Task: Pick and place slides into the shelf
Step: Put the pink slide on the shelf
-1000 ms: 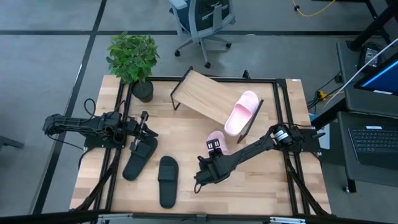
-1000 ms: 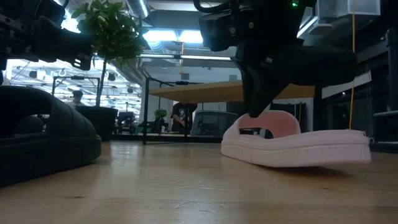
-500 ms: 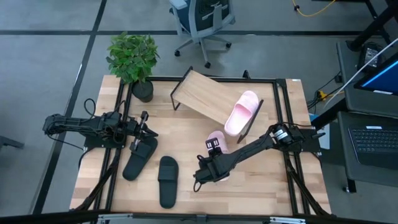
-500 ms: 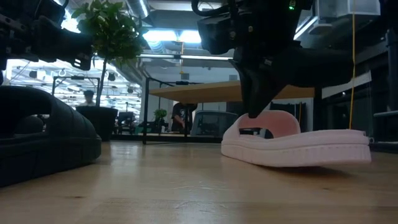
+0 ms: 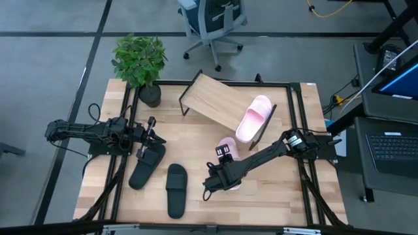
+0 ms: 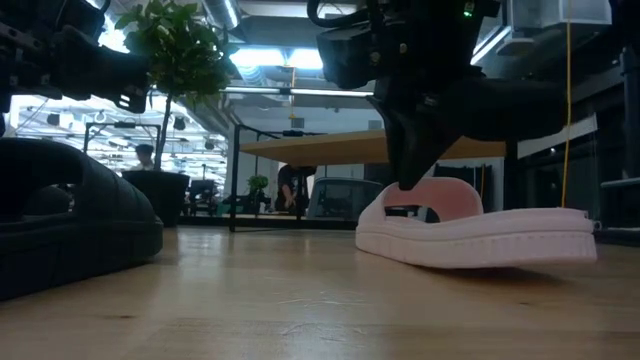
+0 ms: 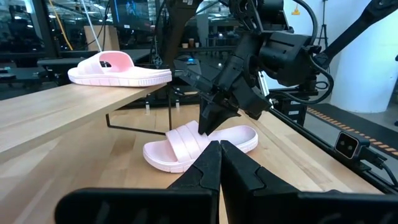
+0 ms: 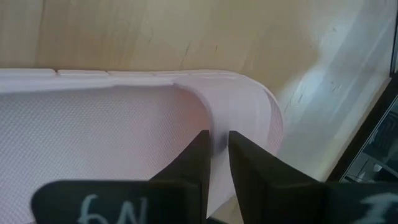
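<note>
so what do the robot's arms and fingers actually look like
Both arms are dark, near-black jointed links with black cables along them. The right arm has a pale silvery band at one joint. The left gripper ends in two slim, tapered black fingers. The right gripper has flat black fingers too, above a black plate with white handwritten marks.

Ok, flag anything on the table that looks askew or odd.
Only one: the pink slide on the table sits tilted, toe end off the wood, with the right claw part open at its strap. The black slides lie flat.
</note>
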